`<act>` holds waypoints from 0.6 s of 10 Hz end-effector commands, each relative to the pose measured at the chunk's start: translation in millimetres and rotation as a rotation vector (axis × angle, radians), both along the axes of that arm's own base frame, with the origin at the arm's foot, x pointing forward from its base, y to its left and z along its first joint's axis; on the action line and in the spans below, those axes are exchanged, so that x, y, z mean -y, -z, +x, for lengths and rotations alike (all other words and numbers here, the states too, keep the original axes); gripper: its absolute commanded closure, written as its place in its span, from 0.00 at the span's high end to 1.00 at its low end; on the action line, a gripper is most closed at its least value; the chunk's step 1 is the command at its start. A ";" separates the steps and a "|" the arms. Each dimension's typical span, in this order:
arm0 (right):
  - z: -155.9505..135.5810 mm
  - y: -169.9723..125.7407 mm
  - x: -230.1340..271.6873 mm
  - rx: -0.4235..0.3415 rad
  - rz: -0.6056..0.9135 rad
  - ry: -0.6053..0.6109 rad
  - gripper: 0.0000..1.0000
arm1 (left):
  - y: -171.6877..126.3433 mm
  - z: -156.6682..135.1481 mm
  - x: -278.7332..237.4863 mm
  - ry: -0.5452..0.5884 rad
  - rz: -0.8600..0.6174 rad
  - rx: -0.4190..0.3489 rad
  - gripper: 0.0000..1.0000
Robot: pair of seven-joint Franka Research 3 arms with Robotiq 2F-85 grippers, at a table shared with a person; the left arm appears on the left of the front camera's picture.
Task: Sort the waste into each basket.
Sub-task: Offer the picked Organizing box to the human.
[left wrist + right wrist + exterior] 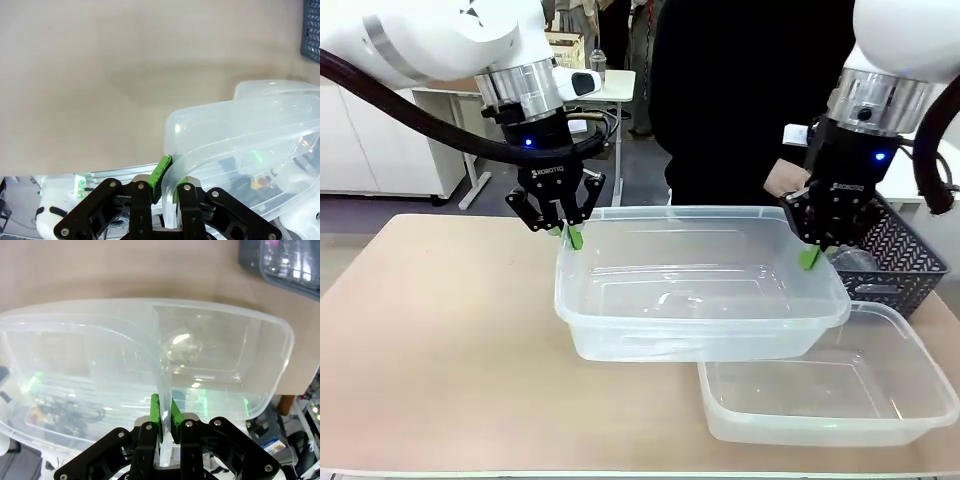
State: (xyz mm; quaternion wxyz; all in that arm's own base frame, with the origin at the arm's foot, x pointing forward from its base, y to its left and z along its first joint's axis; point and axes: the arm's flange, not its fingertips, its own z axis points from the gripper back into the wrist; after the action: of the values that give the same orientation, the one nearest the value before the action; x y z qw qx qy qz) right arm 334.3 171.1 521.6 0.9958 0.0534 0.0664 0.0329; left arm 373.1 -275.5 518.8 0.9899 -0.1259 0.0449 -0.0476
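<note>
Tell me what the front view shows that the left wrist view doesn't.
Only the front view shows the right pincer shut on the lifted tub's right rim, the second clear tub resting on the table partly beneath it, and a person in black standing behind. Only the left wrist view shows, close up, the rim squeezed between the left pincer's green pads. Both show the left pincer gripping the lifted tub, the tan tabletop and the dark lattice basket.

Beige table (440, 330), clear tub (820, 405) on it, dark lattice basket (905, 262) behind
</note>
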 end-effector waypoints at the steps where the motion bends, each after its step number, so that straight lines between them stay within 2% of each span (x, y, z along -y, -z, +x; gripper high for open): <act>1: 1.1 -4.3 1.5 -0.001 -0.014 -0.003 0.06 | -3.0 -2.7 -3.4 0.012 -0.013 0.009 0.07; 6: 1.1 -4.3 1.5 -0.001 -0.014 -0.003 0.06 | -3.0 -2.7 -3.4 0.012 -0.013 0.009 0.07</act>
State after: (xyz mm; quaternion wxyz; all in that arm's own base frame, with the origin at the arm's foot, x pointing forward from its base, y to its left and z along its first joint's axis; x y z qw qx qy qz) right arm 334.3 171.1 521.5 0.9958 0.0533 0.0665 0.0329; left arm 373.1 -275.5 518.8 0.9899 -0.1259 0.0449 -0.0478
